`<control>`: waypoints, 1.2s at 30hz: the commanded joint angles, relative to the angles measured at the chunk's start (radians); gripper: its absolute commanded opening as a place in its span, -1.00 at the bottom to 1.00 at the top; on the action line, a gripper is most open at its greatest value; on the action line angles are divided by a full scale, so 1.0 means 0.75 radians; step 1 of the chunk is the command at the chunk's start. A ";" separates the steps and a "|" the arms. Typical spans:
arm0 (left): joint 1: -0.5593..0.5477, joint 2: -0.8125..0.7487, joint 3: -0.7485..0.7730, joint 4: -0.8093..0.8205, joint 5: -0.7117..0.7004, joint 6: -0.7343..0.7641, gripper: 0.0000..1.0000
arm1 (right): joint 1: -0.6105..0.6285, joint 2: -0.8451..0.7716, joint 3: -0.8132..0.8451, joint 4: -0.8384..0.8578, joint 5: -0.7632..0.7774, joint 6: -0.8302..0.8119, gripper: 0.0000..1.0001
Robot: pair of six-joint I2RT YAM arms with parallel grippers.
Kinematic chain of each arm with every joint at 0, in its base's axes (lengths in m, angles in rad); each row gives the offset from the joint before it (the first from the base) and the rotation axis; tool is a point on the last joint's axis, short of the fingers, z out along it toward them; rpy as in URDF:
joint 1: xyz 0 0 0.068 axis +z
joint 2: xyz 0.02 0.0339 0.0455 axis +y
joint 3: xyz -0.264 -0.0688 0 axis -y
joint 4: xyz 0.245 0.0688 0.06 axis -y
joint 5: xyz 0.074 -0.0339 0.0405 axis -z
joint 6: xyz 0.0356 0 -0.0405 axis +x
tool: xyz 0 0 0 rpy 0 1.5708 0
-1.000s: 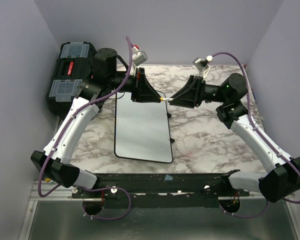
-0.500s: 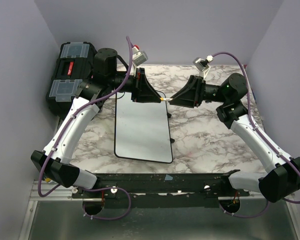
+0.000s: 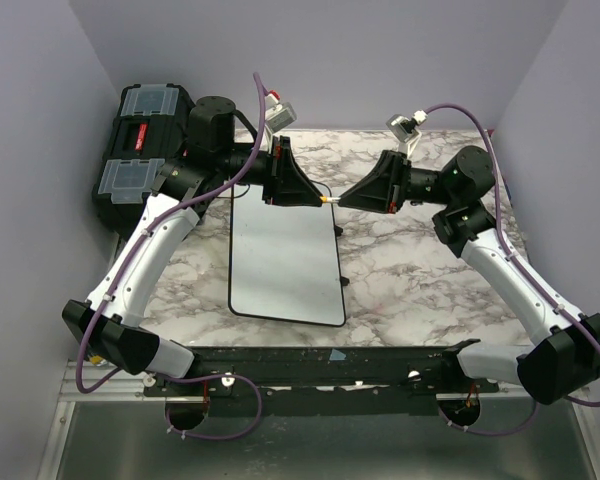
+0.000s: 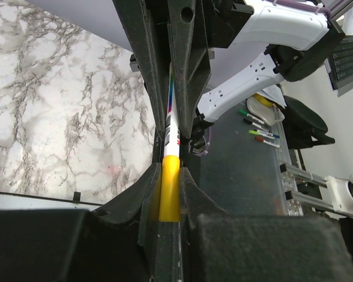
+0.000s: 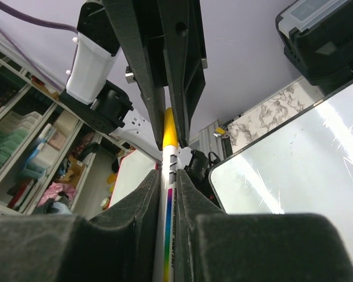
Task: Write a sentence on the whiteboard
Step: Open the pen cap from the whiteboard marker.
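A marker with a white barrel and a yellow cap hangs level between both grippers, above the far edge of the whiteboard. My left gripper is shut on the yellow cap, as the left wrist view shows. My right gripper is shut on the white barrel, as the right wrist view shows. The board also shows in the right wrist view. Its white surface looks blank; I see no sentence on it.
A black toolbox with clear lid trays stands at the far left, beside the left arm. The marble table extends to the right of the board. Purple walls close in the sides and back.
The right gripper has closed on the marker. The left arm and the board have not moved.
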 commanded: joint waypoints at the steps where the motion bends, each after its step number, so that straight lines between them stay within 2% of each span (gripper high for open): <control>1: -0.043 0.041 0.002 0.033 -0.036 0.021 -1.00 | 0.040 0.016 0.014 0.046 0.066 0.006 -0.67; 5: -0.043 0.050 0.022 0.007 -0.037 0.039 -1.00 | 0.045 0.016 0.010 0.045 0.082 0.003 -0.98; 15: -0.044 0.104 0.115 -0.077 -0.042 0.087 -1.00 | 0.049 -0.014 -0.029 -0.038 0.106 -0.077 -0.99; 21: -0.033 0.106 0.114 -0.087 -0.057 0.101 -1.00 | 0.047 -0.112 -0.089 -0.094 0.250 -0.124 -0.99; 26: 0.011 0.081 0.078 -0.053 -0.033 0.070 -1.00 | 0.045 -0.161 -0.128 -0.099 0.301 -0.115 -0.99; 32: 0.094 0.011 -0.049 0.142 0.114 -0.056 -1.00 | 0.045 -0.209 -0.139 -0.091 0.308 -0.097 -0.99; 36: 0.144 -0.019 -0.088 0.188 0.145 -0.088 -1.00 | 0.044 -0.228 -0.132 -0.093 0.301 -0.091 -0.99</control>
